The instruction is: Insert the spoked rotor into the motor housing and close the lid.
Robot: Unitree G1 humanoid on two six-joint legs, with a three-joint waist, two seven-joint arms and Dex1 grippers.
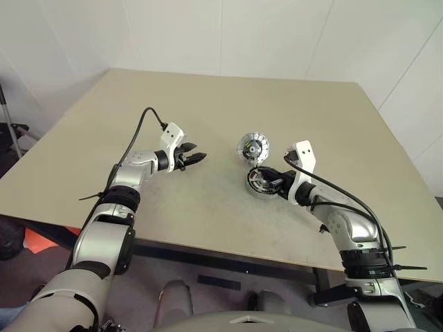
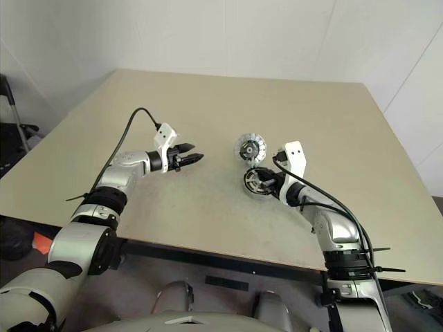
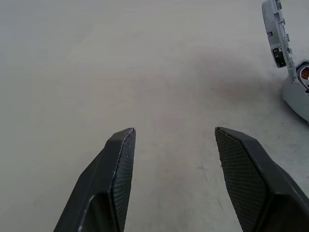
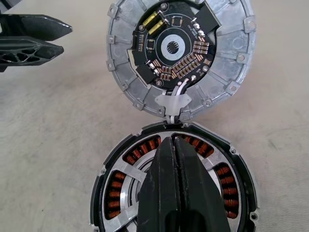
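Closed, the right gripper (image 4: 176,145) rested over the motor housing (image 4: 116,186); the lid (image 4: 123,63) stood at twelve o'clock on the beige table (image 1: 208,104). Left gripper (image 1: 197,158) gaped before white walls (image 1: 277,34).

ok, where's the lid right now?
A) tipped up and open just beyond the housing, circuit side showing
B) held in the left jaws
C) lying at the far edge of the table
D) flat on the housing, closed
A: the right wrist view shows the lid standing open at the housing's far rim, circuit board facing the camera, the copper windings below uncovered, and the left gripper with its jaws open and empty.
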